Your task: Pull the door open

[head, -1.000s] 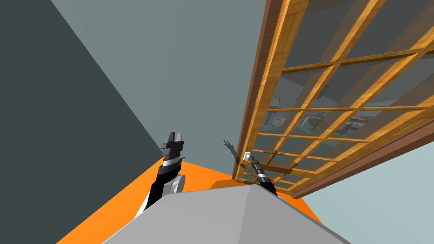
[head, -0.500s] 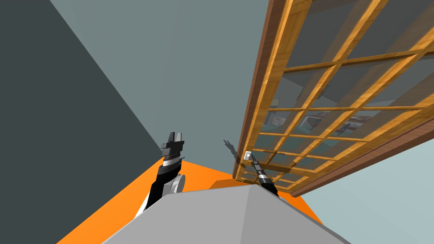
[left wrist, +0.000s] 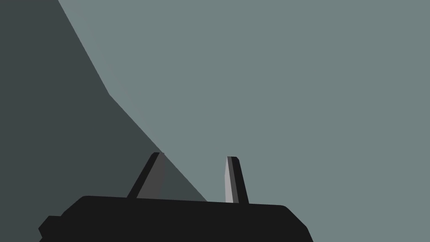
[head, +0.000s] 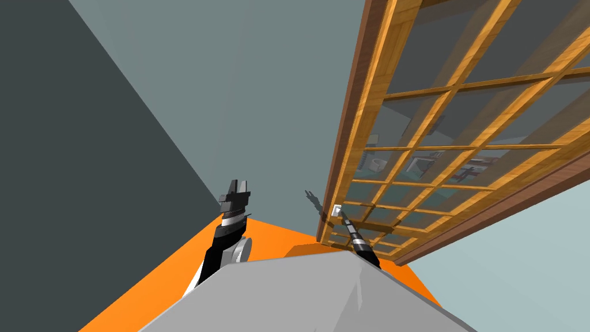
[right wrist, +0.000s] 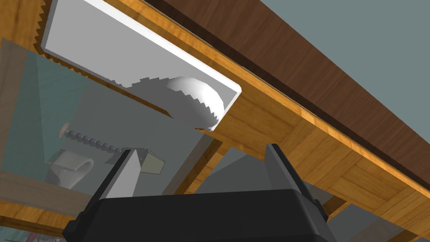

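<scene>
The door [head: 461, 132] is a wooden lattice with glass panes in a dark brown frame [right wrist: 294, 63]. It stands to my right. A white plate [right wrist: 109, 50] with a round white knob [right wrist: 195, 98] sits on the door's edge stile and looks small in the head view [head: 336, 210]. My right gripper [right wrist: 201, 148] is open just short of the knob, which lies beyond the fingertips with nothing between them. My left gripper [head: 239, 183] is raised in front of the grey wall, and its fingers [left wrist: 233, 176] stand apart on nothing.
The floor [head: 173, 271] is orange. A grey wall [head: 230, 86] runs ahead and meets a darker wall [head: 57, 144] on the left. A shadow lies at the door's foot. Furniture of another room shows through the glass.
The door's top edge has shifted slightly to the right in the head view. My right forearm has hardly moved. The left arm has not moved.
</scene>
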